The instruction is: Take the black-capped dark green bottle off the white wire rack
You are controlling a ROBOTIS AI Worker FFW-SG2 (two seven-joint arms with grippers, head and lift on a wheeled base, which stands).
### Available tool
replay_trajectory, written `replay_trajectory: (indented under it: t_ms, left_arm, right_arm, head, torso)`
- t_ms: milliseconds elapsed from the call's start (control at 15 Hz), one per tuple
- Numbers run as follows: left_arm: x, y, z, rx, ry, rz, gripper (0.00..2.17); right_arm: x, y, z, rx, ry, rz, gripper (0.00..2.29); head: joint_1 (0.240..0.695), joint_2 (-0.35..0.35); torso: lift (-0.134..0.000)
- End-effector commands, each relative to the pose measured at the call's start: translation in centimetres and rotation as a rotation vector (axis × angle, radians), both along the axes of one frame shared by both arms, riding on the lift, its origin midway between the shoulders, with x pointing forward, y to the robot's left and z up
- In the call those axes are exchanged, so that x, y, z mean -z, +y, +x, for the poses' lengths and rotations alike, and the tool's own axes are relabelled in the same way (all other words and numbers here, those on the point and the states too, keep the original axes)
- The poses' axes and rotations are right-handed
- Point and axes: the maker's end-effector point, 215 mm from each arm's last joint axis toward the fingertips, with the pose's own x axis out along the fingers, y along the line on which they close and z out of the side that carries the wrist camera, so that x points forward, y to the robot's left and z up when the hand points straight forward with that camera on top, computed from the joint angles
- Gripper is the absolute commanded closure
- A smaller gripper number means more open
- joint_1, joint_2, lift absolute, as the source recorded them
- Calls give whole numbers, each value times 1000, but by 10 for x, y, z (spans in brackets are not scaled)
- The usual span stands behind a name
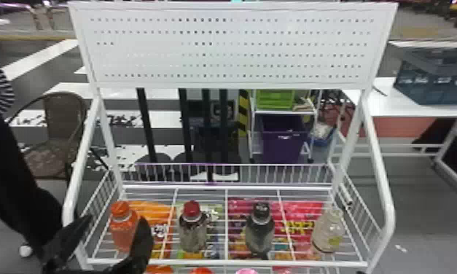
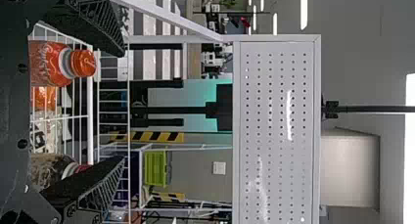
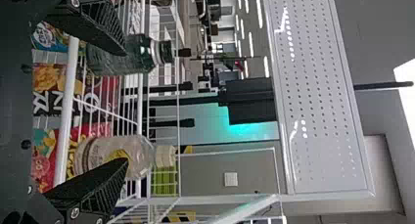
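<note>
Green, dark, black-capped: 1 bottle (image 1: pixel 260 235), upright on the rack (image 1: pixel 378 171), to be taken off. Lies ahead of the right gripper (image 3: pixel 126 106), off towards its left finger rather than centred; nothing pinched there, 2 fingers spread wide.

Clear bottle (image 3: pixel 120 158), 1: beside the same gripper's right finger, ahead of it. Not wanted.

Red-capped bottle (image 1: pixel 192 235), 1: farther to that gripper's left, past the green bottle.

Left gripper (image 1: pixel 115 219), 1: spread also, at the orange bottle (image 1: pixel 121 231); holding nothing that I can make out from close up.

Step in hand, as I judge it: lining up the right gripper. Best done by sliding it to its left until the green bottle stands midway between the 2 fingers, then going forward level, so neither tip nudges the glassy shoulder. Close on the body below the neck, evenly, with modest force. Raise straight up until the base clears the front rail (image 1: pixel 223 262), and only then draw back.
</note>
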Motion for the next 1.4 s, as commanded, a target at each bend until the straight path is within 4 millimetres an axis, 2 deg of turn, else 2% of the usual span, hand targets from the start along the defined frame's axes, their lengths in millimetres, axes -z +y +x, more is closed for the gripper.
replay_trajectory:
  t_ms: [0, 133, 467, 600, 1333]
  left_arm:
    - [-1, -1, 0, 3, -1, -3, 144]
    - [1, -2, 0, 6, 2, -2, 144]
    - [6, -3, -1, 12, 18, 0, 144]
    - [4, -5, 0, 17, 16, 0, 144]
    - [10, -1, 3, 14, 28, 8, 144]
  right_arm:
    - [34, 38, 12, -42, 13, -6, 130]
    - [51, 60, 31, -52, 28, -34, 130]
    - [36, 82, 90, -39, -3, -30, 134]
    - [38, 89, 112, -46, 20, -42, 134]
    - [61, 120, 175, -101, 148, -98, 167]
  head:
    - [499, 0]
    - [499, 0]
    - [499, 0]
    - [499, 0]
    - [499, 0]
  torso:
    - [0]
    - [0]
    - [0]
    - [0]
    - [0]
